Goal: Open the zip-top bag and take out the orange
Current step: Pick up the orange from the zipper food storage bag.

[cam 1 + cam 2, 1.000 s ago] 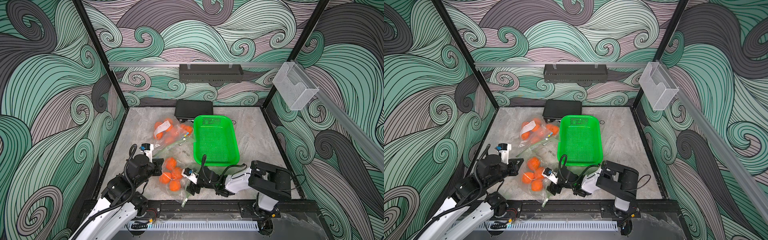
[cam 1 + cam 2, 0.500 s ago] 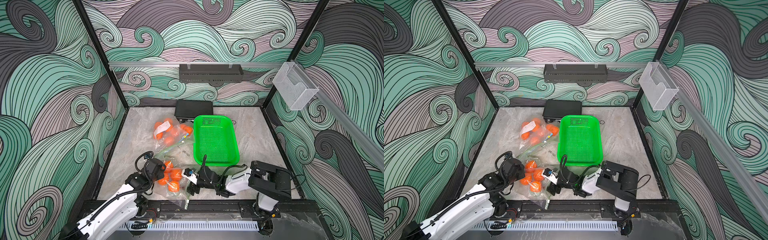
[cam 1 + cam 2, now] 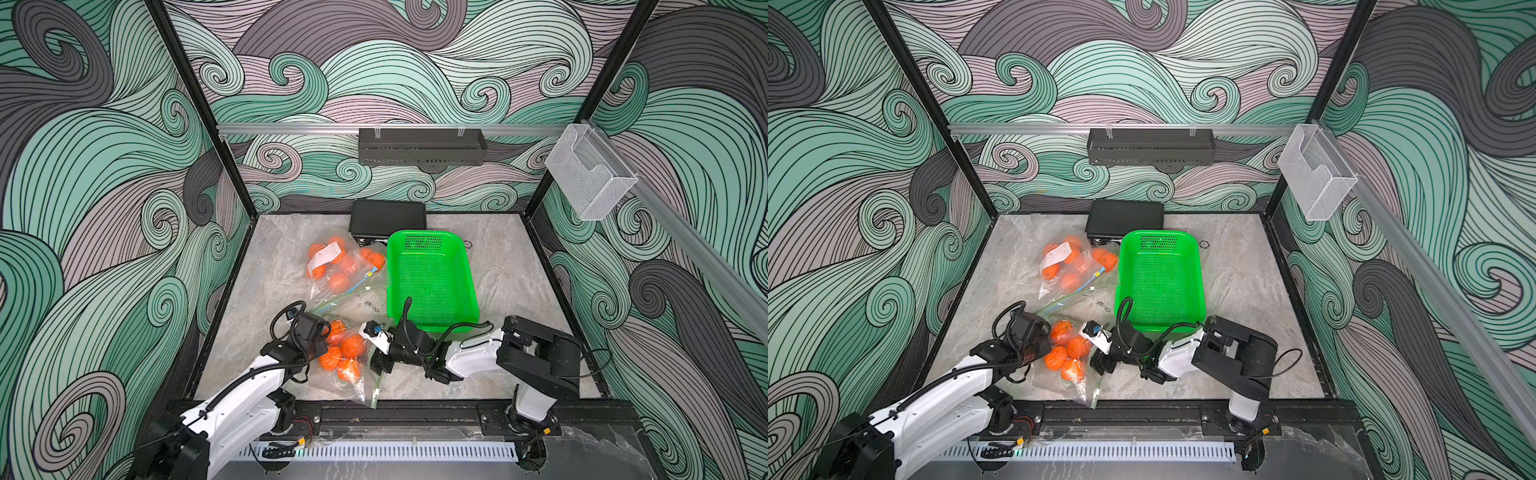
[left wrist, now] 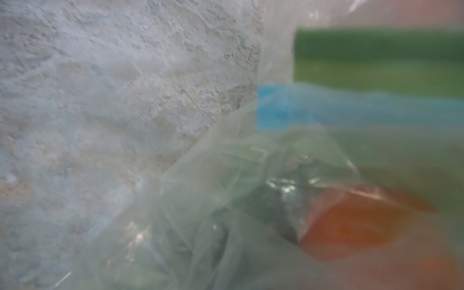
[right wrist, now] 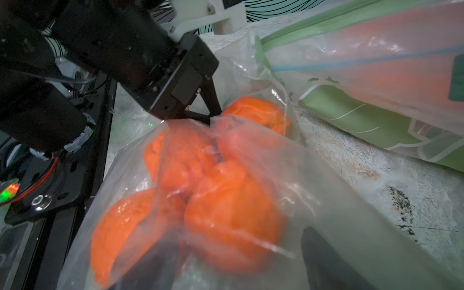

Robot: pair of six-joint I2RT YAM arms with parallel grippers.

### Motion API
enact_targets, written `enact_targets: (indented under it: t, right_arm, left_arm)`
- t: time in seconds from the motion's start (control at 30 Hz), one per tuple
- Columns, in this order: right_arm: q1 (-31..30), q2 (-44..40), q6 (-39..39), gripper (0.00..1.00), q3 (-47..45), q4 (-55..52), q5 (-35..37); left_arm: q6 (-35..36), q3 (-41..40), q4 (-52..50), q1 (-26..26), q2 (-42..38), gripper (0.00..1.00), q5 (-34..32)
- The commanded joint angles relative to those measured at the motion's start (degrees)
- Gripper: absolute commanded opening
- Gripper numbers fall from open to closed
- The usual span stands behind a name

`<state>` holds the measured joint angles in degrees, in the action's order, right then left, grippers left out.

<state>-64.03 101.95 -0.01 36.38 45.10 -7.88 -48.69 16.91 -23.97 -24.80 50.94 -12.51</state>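
Note:
The near zip-top bag (image 3: pixel 353 374) (image 3: pixel 1077 380) lies at the table's front and holds several oranges (image 3: pixel 352 345) (image 3: pixel 1077 347). My left gripper (image 3: pixel 328 332) (image 3: pixel 1047 332) is at the bag's left side. In the right wrist view it (image 5: pixel 209 116) is shut, pinching the clear film. The left wrist view shows bare table top, bunched film (image 4: pixel 200 213), zip strips and a blurred orange (image 4: pixel 351 226); the jaws are hidden. My right gripper (image 3: pixel 376 359) (image 3: pixel 1100 361) is at the bag's right side. Its jaws (image 5: pixel 238 251) stand wide apart under the film, one on either side of an orange (image 5: pixel 233 213).
A second bag of oranges (image 3: pixel 340 266) lies further back, touching the green basket (image 3: pixel 473 291) (image 3: pixel 1200 291). A black box (image 3: pixel 388 218) sits against the back wall. The black front rail (image 3: pixel 415 409) runs just below the near bag.
My left arm has dropped from a raised, bent pose to a low stretch, and its gripper has moved in against the near bag. The right arm has barely moved.

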Motion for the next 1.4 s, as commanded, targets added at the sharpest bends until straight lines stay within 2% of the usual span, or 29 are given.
enact_targets:
  t: [0.0, 0.27, 0.4, 0.5, 0.67, 0.77, 0.93, 1.37]
  right_arm:
    - [0.31, 2.58, 1.02, 0.75, 2.85, -1.42, -3.77]
    - [-0.02, 8.22, 3.13, 0.75, 6.81, -3.48, -8.21]
    - [-0.11, 7.11, 2.57, 0.61, 5.57, -2.94, -7.68]
    - [0.00, 3.48, 1.13, 0.56, 4.33, -5.80, -7.65]
    - [0.64, -3.85, 0.96, 0.54, -0.83, -8.04, -6.92]
    - [1.44, -7.17, 0.15, 0.54, -3.85, -9.48, -8.42]
    - [2.03, -14.35, -0.85, 0.53, -6.44, -15.87, -11.00]
    - [5.83, -32.16, 1.51, 0.51, -4.49, -33.29, -11.10]
  left_arm:
    - [0.92, 0.78, 1.31, 0.80, 0.41, 0.00, 2.13]
    - [1.19, 0.50, 1.87, 0.86, 0.64, 0.00, 2.98]
    - [1.06, 0.33, 1.48, 0.86, 0.06, 0.00, 2.67]
    - [0.31, 0.31, 0.92, 0.89, -0.45, 0.00, 2.34]
    - [-0.89, 0.66, -0.60, 0.98, -0.43, 0.00, 0.91]
    - [-5.85, 1.78, -4.93, 1.24, 0.79, 0.00, -3.43]
    - [-5.37, 3.02, -4.95, 1.33, 4.15, 0.00, -2.87]
    - [-5.37, 2.52, -4.11, 1.86, 2.18, 0.00, -2.91]
